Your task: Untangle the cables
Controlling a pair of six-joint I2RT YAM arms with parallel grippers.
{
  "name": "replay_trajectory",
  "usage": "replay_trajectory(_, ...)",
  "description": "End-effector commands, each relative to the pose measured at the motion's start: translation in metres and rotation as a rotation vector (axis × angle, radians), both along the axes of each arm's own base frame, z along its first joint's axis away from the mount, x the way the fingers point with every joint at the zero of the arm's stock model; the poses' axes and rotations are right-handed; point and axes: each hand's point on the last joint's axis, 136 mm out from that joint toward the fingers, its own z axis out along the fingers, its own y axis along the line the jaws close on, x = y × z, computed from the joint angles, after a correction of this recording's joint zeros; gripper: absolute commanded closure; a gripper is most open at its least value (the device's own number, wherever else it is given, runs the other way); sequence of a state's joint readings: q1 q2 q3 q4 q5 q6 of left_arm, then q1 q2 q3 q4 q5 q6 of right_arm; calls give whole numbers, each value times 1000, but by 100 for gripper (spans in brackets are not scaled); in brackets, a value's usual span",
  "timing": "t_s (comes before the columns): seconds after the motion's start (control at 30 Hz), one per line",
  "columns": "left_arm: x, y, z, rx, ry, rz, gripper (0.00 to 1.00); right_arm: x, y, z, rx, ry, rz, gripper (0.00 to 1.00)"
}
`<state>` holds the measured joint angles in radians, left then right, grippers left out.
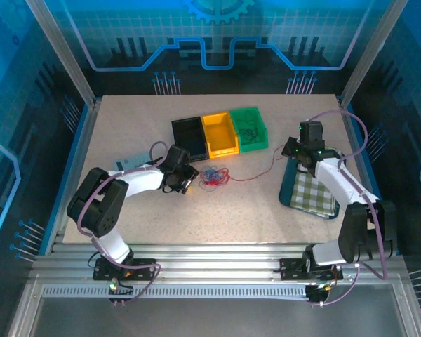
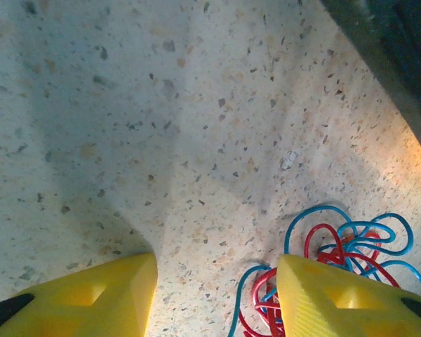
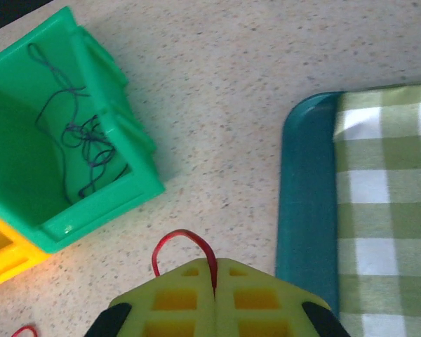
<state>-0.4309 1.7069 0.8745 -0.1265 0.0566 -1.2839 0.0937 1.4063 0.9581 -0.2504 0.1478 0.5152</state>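
Note:
A tangle of red and blue cables (image 1: 214,175) lies mid-table just right of my left gripper (image 1: 185,180). In the left wrist view that gripper (image 2: 214,295) is open over bare tabletop, and the red and blue loops (image 2: 340,242) lie beside and partly under its right finger (image 2: 330,298). One red cable (image 1: 256,172) runs from the tangle to my right gripper (image 1: 289,150). My right gripper (image 3: 215,270) is shut on the red cable, whose loop (image 3: 184,239) arches out in front of the jaws. A thin dark cable (image 3: 84,140) lies bunched inside the green bin (image 3: 137,186).
Black (image 1: 189,137), yellow (image 1: 219,134) and green (image 1: 249,128) bins stand in a row at the back centre. A teal tray (image 1: 289,184) with a green checked cloth (image 1: 312,193) lies at the right, under the right arm. A small grey flat item (image 1: 130,163) lies at the left.

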Motion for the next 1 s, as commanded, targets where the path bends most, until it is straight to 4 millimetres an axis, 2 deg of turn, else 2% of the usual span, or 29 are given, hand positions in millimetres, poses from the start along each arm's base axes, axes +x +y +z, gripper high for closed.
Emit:
replay_trajectory(0.0, -15, 14, -12, 77, 70, -13, 49, 7, -2, 8, -36, -36, -9, 100)
replay_trajectory(0.07, -6, 5, 1, 60, 8, -69, 48, 8, -2, 9, -46, -38, 1, 100)
replay_trajectory(0.27, 6, -17, 42, 41, -160, -234, 34, 12, -2, 12, -60, -41, 12, 100)
replay_trajectory(0.4, 7, -39, 57, 35, -212, -344, 33, 15, 0, 12, -49, -44, 19, 100)
replay_trajectory(0.57, 1, -59, 44, 41, -128, -417, 32, 16, 1, 13, -44, -46, 17, 100)
replay_trajectory(0.77, -11, -56, 17, 146, 30, -463, 34, 15, 4, 16, -39, -47, 29, 100)
replay_trajectory(0.97, -10, -56, 5, 222, 80, -490, 37, 14, 5, 19, -37, -52, 39, 100)
